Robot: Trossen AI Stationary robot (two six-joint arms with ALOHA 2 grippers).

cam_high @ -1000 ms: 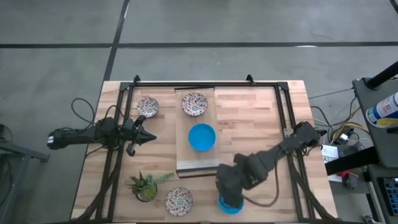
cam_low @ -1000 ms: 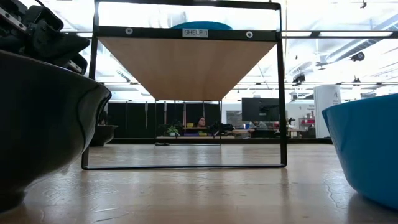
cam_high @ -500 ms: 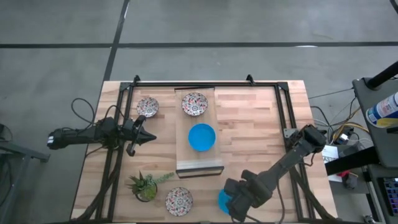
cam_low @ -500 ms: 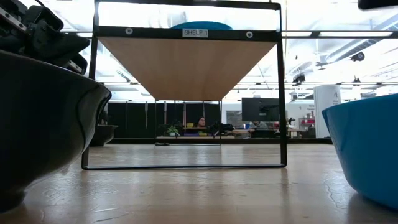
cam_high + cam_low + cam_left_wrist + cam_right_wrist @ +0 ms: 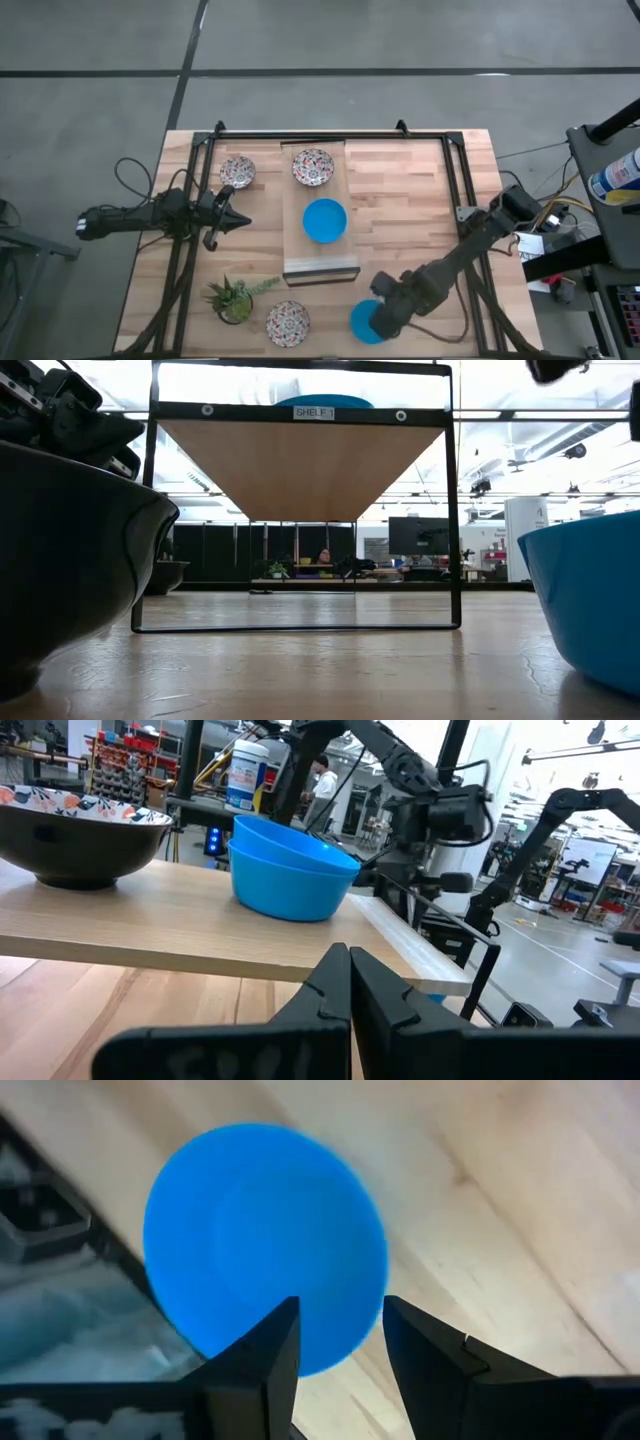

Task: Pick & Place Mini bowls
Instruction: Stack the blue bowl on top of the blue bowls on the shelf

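A plain blue mini bowl (image 5: 364, 322) rests on its base near the table's near edge and fills the right wrist view (image 5: 262, 1240). My right gripper (image 5: 340, 1322) hovers over its rim, open and touching nothing; in the high view it stands just right of that bowl (image 5: 384, 316). Two stacked blue bowls (image 5: 325, 220) and a patterned one (image 5: 313, 166) stand on the raised wooden shelf. Two more patterned bowls rest on the table, one far-left (image 5: 237, 171) and one near (image 5: 288, 322). My left gripper (image 5: 238, 222) waits shut, left of the shelf.
A black frame (image 5: 205, 160) surrounds the wooden shelf (image 5: 320, 262) at the table's middle. A small green potted plant (image 5: 232, 298) stands at the near left, beside the near patterned bowl. Bare wood (image 5: 410, 200) lies right of the shelf.
My right gripper has come down toward the near blue bowl. More of the bowl now shows, and it has stayed where it was.
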